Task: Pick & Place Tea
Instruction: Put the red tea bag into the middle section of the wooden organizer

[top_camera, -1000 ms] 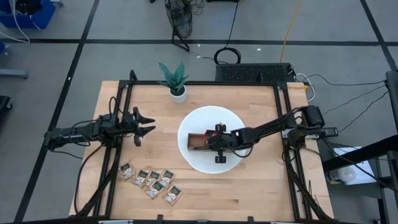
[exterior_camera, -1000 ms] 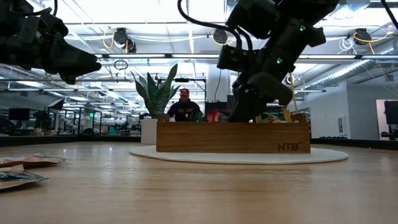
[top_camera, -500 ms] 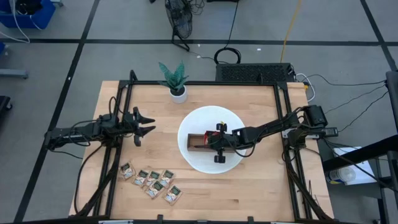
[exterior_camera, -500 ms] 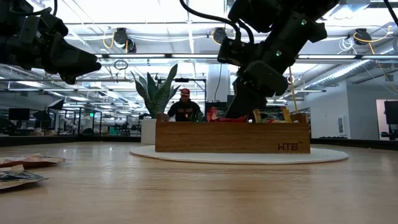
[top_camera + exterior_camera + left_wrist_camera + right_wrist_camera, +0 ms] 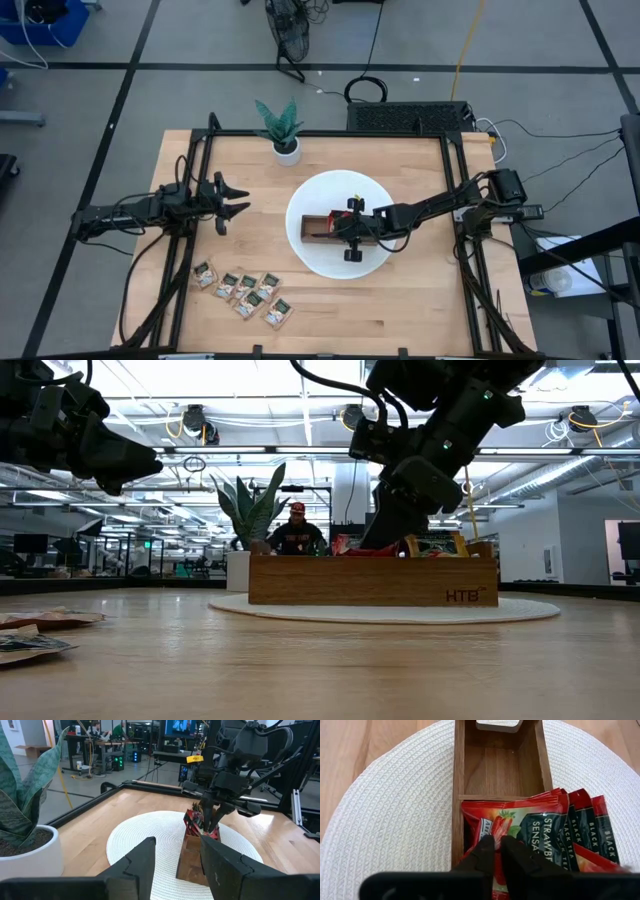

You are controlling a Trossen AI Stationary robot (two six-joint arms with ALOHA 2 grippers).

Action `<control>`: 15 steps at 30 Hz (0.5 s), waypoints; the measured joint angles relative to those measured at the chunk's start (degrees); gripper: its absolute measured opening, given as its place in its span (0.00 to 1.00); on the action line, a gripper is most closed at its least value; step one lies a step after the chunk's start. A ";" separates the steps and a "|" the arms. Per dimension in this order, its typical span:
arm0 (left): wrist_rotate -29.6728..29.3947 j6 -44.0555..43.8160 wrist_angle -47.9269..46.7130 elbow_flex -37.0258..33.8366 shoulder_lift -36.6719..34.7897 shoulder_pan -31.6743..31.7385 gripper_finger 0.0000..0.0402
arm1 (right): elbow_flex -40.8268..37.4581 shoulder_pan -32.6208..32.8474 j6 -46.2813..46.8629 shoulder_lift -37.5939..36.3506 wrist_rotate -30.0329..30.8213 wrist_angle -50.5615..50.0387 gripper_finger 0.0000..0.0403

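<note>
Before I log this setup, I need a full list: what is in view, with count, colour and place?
Wooden tray: one, brown, on the mat.
Mat: one, white, round, table centre.
Red tea sachets: several, red, standing in a tray compartment.
Loose tea sachets: about seven, pale beige with dark green, near left table edge.
Potted plant: one, green in a white pot, far side.
Person: one, in the room behind.
Left gripper: open, waiting at the table's left.
Right gripper: fingers nearly together, over the red sachets.

Tea sachets [image 5: 530, 827] stand in the tray [image 5: 457, 780], on the mat [image 5: 390, 815].
</note>
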 joint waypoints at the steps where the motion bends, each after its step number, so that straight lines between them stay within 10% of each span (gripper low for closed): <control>1: 0.00 0.00 0.00 -0.01 -0.02 0.01 0.39 | 0.01 0.00 0.00 0.00 0.00 0.06 0.05; 15: -0.02 0.01 0.00 -0.01 0.01 0.01 0.39 | 0.07 0.04 -0.02 -6.86 0.02 -0.29 0.00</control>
